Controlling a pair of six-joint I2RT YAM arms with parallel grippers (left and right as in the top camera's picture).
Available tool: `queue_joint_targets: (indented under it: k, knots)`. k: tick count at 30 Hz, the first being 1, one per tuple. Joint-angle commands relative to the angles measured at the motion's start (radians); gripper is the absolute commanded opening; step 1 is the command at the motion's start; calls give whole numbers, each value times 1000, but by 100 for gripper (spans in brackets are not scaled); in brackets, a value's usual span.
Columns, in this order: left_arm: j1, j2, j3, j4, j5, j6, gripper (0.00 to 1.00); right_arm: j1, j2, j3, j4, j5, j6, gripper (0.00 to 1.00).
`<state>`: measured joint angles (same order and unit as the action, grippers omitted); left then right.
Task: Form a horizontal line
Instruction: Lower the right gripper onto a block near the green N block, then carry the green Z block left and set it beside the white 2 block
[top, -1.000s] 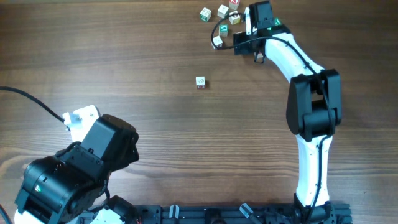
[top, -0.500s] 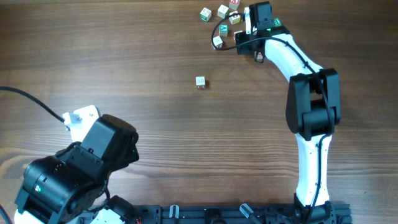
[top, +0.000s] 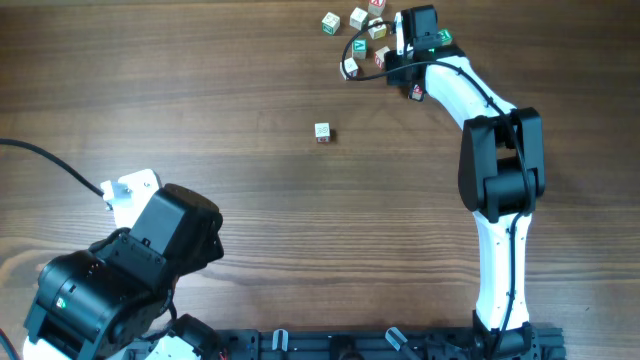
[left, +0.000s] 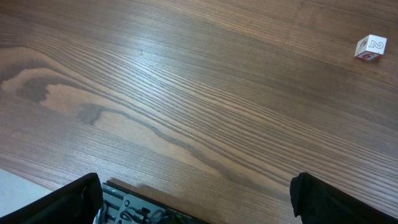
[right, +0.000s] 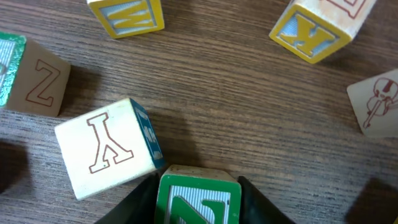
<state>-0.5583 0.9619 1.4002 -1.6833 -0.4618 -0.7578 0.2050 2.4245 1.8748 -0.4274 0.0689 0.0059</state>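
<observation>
Brown wood-grain counter (top: 200, 100). Far edge: cube cluster (top: 358, 19); lone cube (top: 321, 132) mid-counter. Narrow right jaws pressed on both sides of green-lettered cube (right: 198, 202) in cluster. Wide-spread left jaws hold nothing, near-left corner.

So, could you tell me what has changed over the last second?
The right gripper shifted slightly up-frame in the overhead view, and its jaws closed in on the green cube, with fingers now against both its sides. The other cubes, the lone cube and the open left gripper stayed put.
</observation>
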Motion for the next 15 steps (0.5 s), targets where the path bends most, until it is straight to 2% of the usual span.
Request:
queue_joint_targets:
  k: [1,9,15]
  knots:
    - [0,-4,3,-1,1,-2,100,0,31,45,-47,13,29,36]
    - [0,-4,3,-1,1,-2,100,1,-3,259,-288,5,76,25]
    - [0,-4,3,-1,1,-2,100,3,-114,301,-429,-39,98,25]
